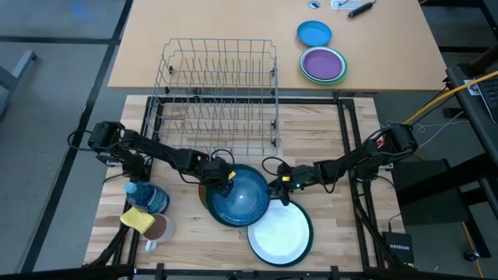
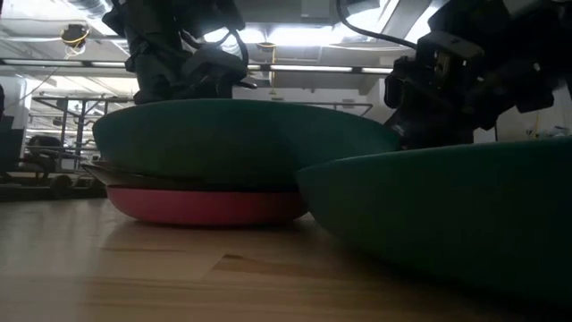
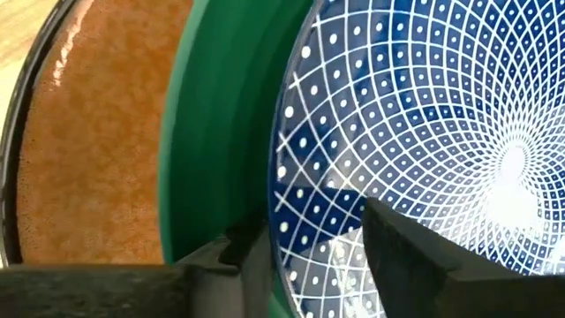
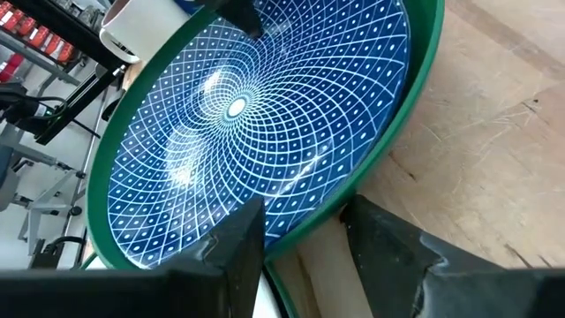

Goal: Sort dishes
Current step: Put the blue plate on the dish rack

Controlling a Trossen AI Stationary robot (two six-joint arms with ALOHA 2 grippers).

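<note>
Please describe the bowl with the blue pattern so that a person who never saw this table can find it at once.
Start at the wire dish rack on the wooden table and move toward the table's front edge. The bowl sits there on a stack, between the two grippers. Only it has a green outside and a blue inside with a fine white spiral grid; the plate beside it is plain white.

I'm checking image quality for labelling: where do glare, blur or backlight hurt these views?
Left wrist view: glare whitens the green bowl's blue pattern. Low view: ceiling lights backlight both arms into silhouettes, and the near plate is soft. High view: evenly lit.

Wire rack [image 1: 220,93], blue dish [image 1: 313,33], purple dish [image 1: 323,64]
</note>
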